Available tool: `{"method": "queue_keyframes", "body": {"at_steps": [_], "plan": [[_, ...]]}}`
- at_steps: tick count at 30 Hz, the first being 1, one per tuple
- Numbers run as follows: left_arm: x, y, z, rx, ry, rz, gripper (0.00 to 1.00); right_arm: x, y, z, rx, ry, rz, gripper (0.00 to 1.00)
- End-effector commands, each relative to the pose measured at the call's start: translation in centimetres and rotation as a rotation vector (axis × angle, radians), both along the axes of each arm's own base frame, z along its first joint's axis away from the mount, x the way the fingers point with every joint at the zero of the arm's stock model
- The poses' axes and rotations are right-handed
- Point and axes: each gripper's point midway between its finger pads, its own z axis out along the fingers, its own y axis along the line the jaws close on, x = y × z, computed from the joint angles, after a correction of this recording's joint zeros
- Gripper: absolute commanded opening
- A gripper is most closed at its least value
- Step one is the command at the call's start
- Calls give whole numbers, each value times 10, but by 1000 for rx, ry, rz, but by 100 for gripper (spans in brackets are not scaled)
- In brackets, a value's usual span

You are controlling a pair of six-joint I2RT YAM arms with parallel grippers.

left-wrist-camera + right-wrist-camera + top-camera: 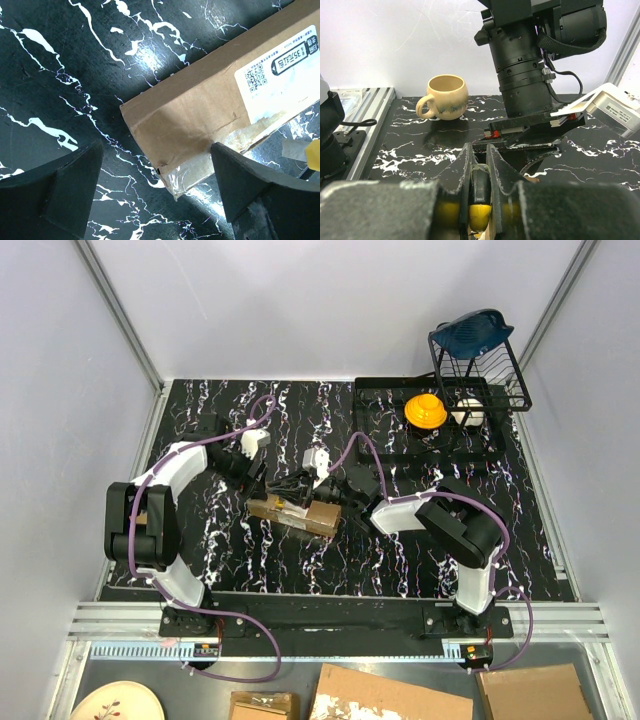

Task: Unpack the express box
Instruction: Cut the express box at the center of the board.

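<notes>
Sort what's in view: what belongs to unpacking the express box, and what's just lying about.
Job: express box; yellow-and-black tool in the shut right gripper; open left gripper at the box's end.
Lying about: mug; dish rack; cardboard pieces; plate.

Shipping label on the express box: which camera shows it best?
Left wrist: the shipping label fills the upper right, close, with its print visible. Top external shows the express box small, label indistinct. Right wrist shows no label.

Bright even light, soft shadows, blurred foreground
</notes>
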Motion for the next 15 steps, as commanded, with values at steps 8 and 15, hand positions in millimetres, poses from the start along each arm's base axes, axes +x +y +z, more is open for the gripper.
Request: {"method": "queue_keyframes", "body": {"at_steps": [8, 15], "plan": [[18, 5, -8, 45, -67, -16, 91, 7, -2, 10, 42, -19, -21, 0], [16, 4, -9, 43, -65, -18, 91, 8, -4, 3, 34, -1, -28, 0]]}}
